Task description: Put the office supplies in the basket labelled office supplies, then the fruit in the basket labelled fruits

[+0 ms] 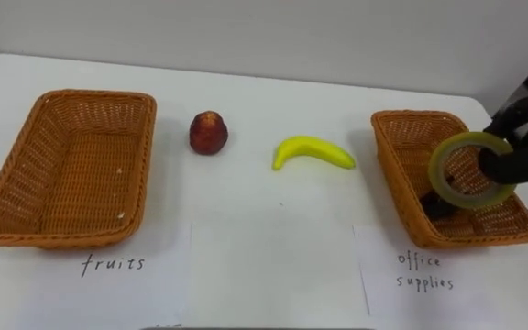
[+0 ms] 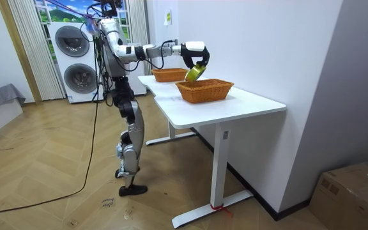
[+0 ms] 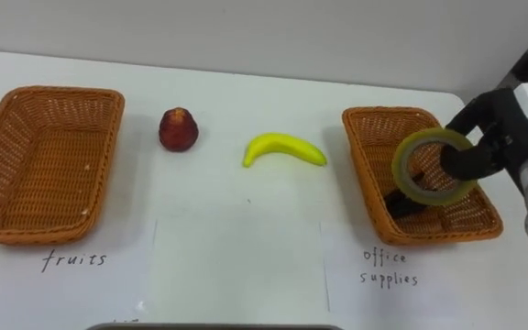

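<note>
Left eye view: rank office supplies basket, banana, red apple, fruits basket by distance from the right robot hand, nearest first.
1. Office supplies basket, at the right, directly beneath the right robot hand, which holds a tape roll.
2. Banana, right of the table's centre.
3. Red apple, left of the banana.
4. Fruits basket, far left.

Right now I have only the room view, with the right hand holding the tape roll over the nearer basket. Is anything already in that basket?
Observer: Yes. A dark object lies in the office supplies basket, just below the tape roll. I can't tell what it is.
Operator: What is left on the table?
Observer: A banana and a red fruit, lying apart between the two baskets.
Operator: And the other basket?
Observer: The fruits basket holds no fruit yet.
</note>
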